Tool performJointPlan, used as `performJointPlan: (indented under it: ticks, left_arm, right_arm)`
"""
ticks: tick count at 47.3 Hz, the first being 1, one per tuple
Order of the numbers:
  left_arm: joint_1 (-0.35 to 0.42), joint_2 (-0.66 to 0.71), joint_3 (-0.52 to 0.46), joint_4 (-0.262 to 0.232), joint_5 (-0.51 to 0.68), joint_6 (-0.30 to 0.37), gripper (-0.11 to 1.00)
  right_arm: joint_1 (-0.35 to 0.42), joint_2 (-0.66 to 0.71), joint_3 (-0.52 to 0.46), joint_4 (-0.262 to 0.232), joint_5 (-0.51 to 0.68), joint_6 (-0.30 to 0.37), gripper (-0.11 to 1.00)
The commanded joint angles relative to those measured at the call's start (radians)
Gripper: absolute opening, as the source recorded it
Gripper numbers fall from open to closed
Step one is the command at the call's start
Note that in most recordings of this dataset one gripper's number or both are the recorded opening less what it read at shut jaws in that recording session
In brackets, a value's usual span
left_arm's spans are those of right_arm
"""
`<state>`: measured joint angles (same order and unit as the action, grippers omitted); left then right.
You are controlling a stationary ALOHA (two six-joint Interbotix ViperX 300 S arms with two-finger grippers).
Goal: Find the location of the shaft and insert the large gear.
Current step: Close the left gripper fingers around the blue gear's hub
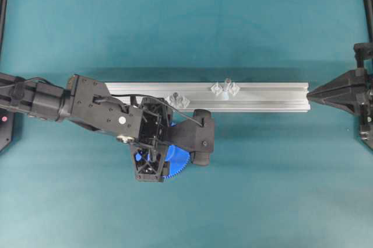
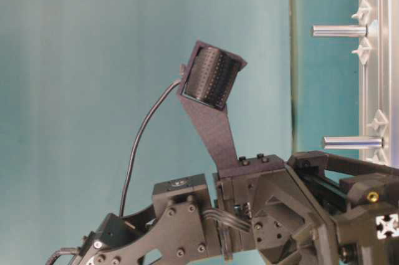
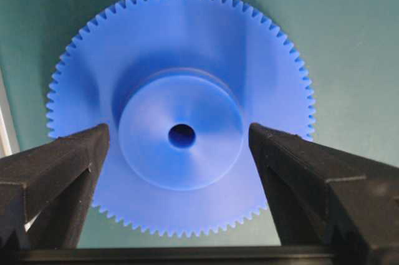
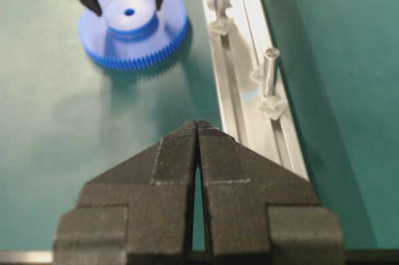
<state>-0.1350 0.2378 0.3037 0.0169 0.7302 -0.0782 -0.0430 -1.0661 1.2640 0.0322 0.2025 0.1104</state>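
The large gear (image 3: 181, 115) is a bright blue plastic disc with fine teeth all round its rim, a raised round hub and a small dark hole in the centre. It lies flat on the green table surface, hub upward, on the near side of the silver rail and towards the left. The shaft (image 4: 270, 70) is a thin silver metal pin standing upright on the rail, with a small clear diamond-shaped piece on either side of its foot. It stands apart from the gear, further right.
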Motion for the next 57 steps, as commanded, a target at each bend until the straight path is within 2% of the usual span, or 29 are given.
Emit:
performJointPlan:
  ticks: [1, 25, 57]
  left_arm:
    - [-0.003, -0.021, -0.018, 0.005, -0.002, 0.002, 0.94]
    - [0.002, 0.023, -0.017, 0.005, -0.029, -0.002, 0.94]
    - [0.002, 0.029, -0.017, 0.005, -0.008, -0.002, 0.92]
  right_arm:
    - [0.0, 0.005, -0.012, 0.002, -0.006, 0.009, 0.0]
    - [0.0, 0.005, -0.009, 0.002, -0.006, 0.011, 0.0]
    - [-0.002, 0.003, -0.008, 0.002, -0.005, 0.011, 0.0]
